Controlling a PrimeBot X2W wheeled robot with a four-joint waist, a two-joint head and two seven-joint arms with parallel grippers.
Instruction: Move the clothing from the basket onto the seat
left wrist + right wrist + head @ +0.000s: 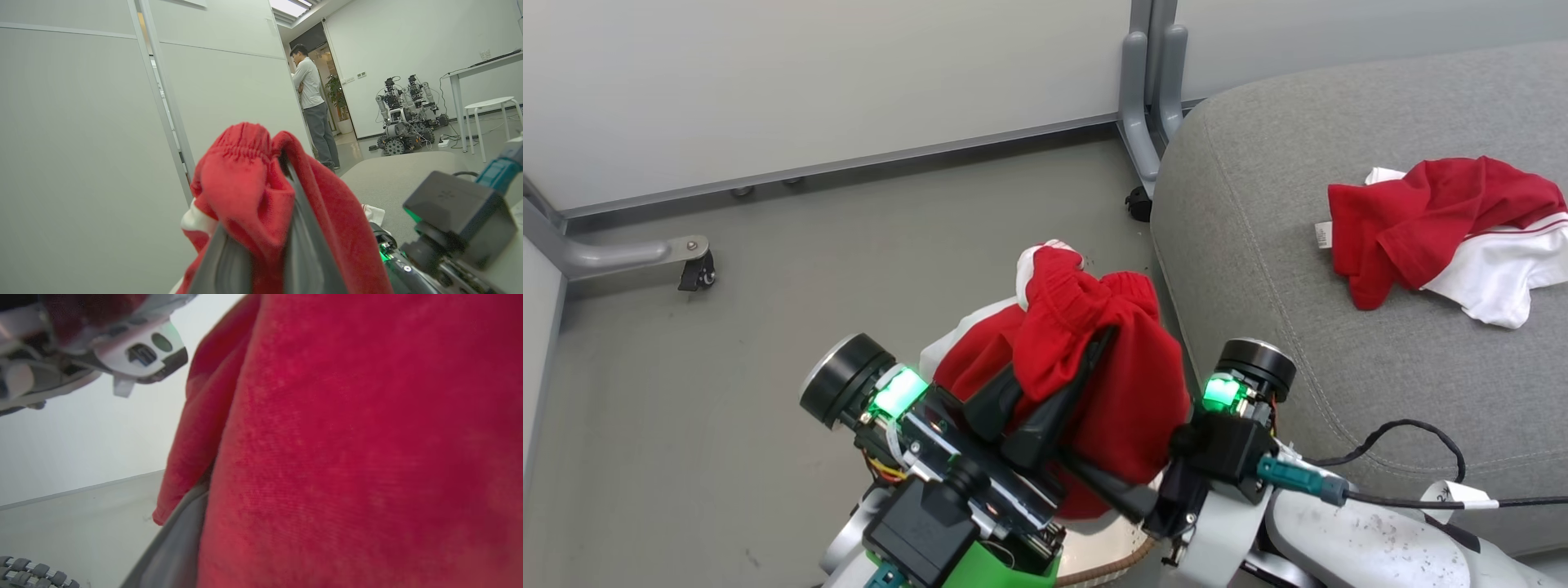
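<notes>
Grey seat (1258, 343) holds a shirt (1421, 216), its white tag (1323, 235) unreadable; left gripper (1058, 359) pinches red shorts (1131, 392), right gripper (1107, 480) spread

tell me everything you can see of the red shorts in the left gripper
The shorts are soft bright-red knit fabric with a gathered elastic waistband and white panels. They hang bunched and draped over the left gripper, whose dark fingers are shut on the fabric, held above the basket beside the seat.

Red-and-white garment (1437, 233) on grey seat (1258, 269)
</notes>
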